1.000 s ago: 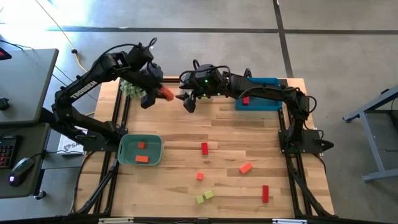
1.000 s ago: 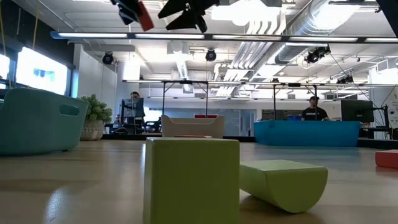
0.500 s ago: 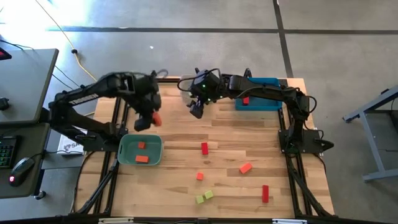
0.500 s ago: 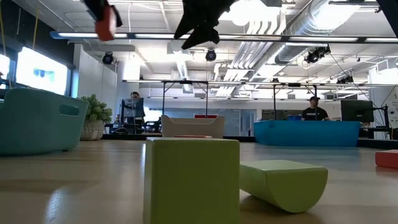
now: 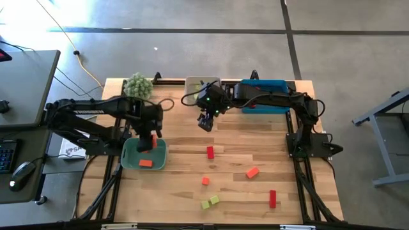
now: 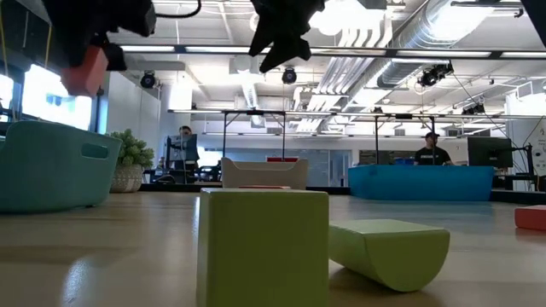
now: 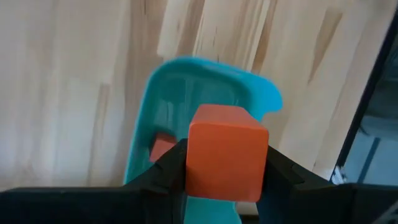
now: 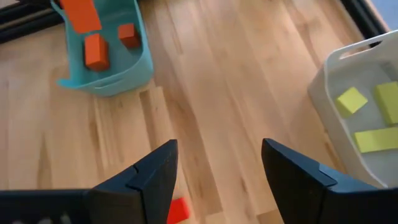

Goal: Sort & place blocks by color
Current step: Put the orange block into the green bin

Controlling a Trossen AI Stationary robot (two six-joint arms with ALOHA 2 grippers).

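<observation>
The left hand point(image 5: 148, 138) hung above the teal tray point(image 5: 130, 158) at the left side of the table point(image 5: 243, 137), clamped on an orange block point(image 7: 226, 151). In the left wrist view the block sat squarely between the two fingers point(image 7: 171, 163), a flat face turned toward the camera; it looked near cubic, so no long axis could be told. In the low view it showed raised well off the table, tilted a little. Two more orange blocks lay in the tray, the larger one point(image 5: 146, 163) with its long side across the table.

The right hand point(image 5: 205, 121) hovered near the table's far middle, its fingers spread and holding nothing, beside the white bin point(image 8: 357, 124) that held yellow-green blocks point(image 8: 351, 99).

Loose on the table lay a dark red block point(image 5: 210, 152) and another point(image 5: 273, 199), both with long axes running from far to near edge, an orange block point(image 5: 252, 172) lying askew, a small orange cube point(image 5: 205, 181), and two yellow-green blocks point(image 5: 210, 202) touching near the front. A blue tray point(image 5: 275, 107) at the far right held a red block point(image 5: 253, 103).
</observation>
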